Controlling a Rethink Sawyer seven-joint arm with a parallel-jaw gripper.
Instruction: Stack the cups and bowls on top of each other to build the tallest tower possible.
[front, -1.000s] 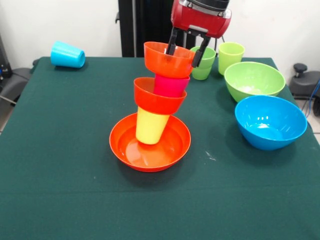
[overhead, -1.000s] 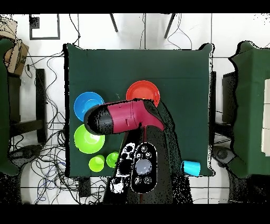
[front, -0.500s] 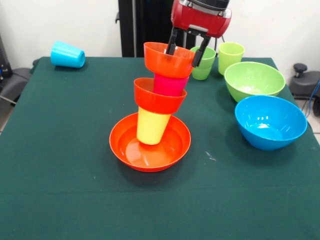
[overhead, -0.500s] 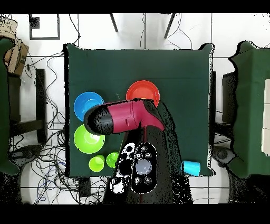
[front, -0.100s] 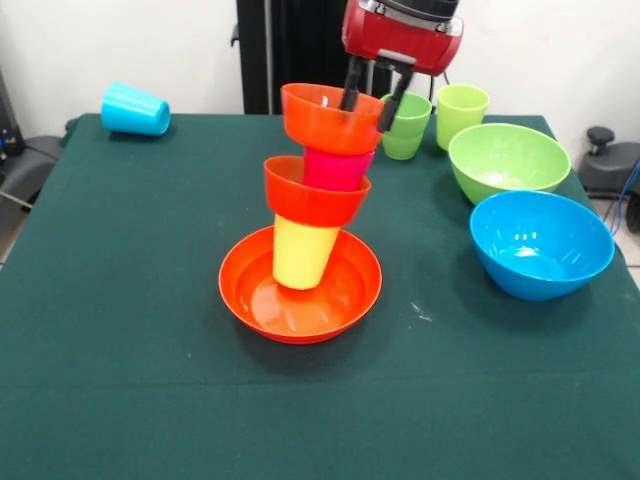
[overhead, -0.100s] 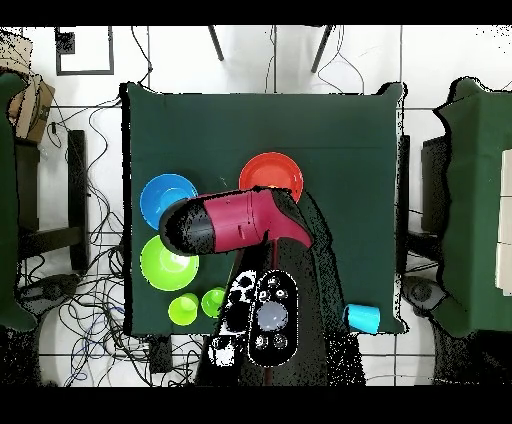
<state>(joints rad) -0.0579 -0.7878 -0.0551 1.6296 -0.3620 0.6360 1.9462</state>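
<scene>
My jaws pinch the top orange bowl's (front, -0.100s: 330, 118) rim, and any sideways tug could topple the leaning tower (front, -0.100s: 312, 200).

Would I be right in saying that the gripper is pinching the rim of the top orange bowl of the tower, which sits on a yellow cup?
Not quite: the top orange bowl sits on a pink cup, not a yellow one. The yellow cup is lower, standing in the wide orange bowl. The front view shows this. The gripper does pinch the top bowl's rim.
</scene>
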